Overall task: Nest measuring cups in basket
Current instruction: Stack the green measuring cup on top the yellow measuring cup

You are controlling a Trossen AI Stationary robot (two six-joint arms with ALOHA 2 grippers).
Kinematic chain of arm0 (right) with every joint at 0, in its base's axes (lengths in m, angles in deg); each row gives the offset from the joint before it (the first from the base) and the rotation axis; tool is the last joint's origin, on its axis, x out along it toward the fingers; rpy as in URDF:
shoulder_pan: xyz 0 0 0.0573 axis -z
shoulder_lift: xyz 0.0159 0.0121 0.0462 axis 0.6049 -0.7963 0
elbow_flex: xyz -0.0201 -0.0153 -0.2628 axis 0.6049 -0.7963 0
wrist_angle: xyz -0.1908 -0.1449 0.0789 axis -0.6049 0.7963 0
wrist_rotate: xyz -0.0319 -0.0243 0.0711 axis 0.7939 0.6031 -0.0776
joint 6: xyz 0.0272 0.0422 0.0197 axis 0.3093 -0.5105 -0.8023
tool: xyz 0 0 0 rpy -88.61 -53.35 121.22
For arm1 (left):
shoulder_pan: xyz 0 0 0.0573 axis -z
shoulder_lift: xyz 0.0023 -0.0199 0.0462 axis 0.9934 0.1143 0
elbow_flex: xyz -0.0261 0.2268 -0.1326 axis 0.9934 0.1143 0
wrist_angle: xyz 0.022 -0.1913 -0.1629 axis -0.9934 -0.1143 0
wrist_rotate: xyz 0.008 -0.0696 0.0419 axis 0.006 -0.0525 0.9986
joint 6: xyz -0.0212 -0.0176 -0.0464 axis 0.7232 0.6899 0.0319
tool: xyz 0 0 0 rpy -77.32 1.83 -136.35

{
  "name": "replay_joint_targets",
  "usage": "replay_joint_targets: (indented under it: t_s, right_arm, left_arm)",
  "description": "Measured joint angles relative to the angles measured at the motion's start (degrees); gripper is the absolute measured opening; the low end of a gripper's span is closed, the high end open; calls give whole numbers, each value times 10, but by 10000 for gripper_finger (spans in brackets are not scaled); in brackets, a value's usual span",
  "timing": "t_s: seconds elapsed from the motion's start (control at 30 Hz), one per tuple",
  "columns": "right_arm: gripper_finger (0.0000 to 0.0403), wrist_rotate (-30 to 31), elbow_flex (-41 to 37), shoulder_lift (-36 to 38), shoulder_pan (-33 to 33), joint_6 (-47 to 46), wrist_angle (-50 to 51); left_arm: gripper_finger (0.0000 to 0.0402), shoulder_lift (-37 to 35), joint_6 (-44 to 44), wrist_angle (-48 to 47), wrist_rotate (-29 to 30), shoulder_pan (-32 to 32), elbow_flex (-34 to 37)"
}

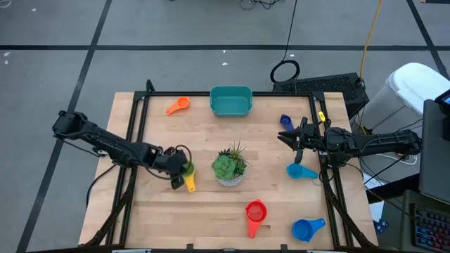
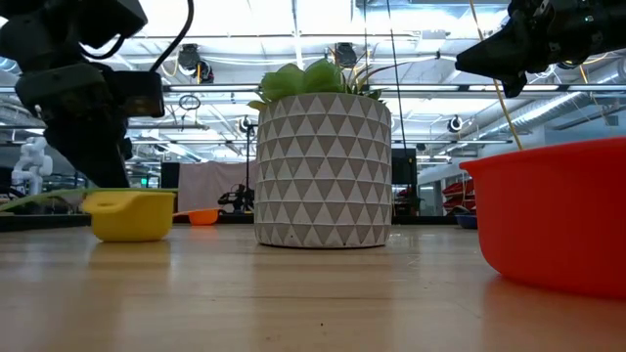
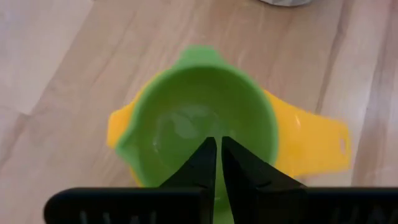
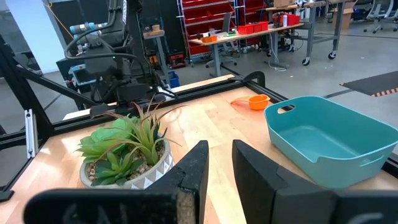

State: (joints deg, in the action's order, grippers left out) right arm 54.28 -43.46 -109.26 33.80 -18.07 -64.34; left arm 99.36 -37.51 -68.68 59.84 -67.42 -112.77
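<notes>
On the wooden table (image 1: pixel 211 211), seen from above, the potted succulent (image 1: pixel 230 166) stands in the middle, and the teal basket (image 1: pixel 230 100) sits at the far edge, its long side running left to right and its inside bare as far as the right wrist view shows. The measuring cups lie scattered well apart: an orange cup (image 1: pixel 178 106) just left of the basket, a red cup (image 1: pixel 255 215) and a blue cup (image 1: pixel 306 228) near the front edge, a light blue cup (image 1: pixel 301 171) right of the plant, and a dark blue cup (image 1: pixel 285 121) at the right rail. The left gripper (image 1: pixel 181 170) works left of the plant, where a green cup (image 3: pixel 202 127) sits inside a yellow cup (image 3: pixel 311 146); its fingers (image 3: pixel 202 165) are pinched nearly together over the green cup, holding nothing. The yellow cup's handle sticks out sideways in the wrist view, so the pair's long axis runs along that handle, which in the overhead view points toward the front edge. To do this step well, I judge the grip should take both rims or lift slowly, so the green cup does not pull free of the yellow one, then travel high past the plant to the basket. The right gripper (image 1: pixel 294 138) hovers near the dark blue cup, fingers slightly parted and holding nothing.
</notes>
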Motion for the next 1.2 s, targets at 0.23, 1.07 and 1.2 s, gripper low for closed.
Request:
replay_joint_targets:
  t_s: [0.23, 1.07, 1.2]
  right_arm:
    - [68, 0, 0, 0, 0, 0, 0]
    - [68, 0, 0, 0, 0, 1, -8]
    - [68, 0, 0, 0, 0, 6, -17]
  left_arm:
    - [31, 0, 3, 1, 5, 6, 0]
    - [31, 99, 18, 200, -46, 44, -1]
    - [31, 103, 12, 243, -49, 44, -1]
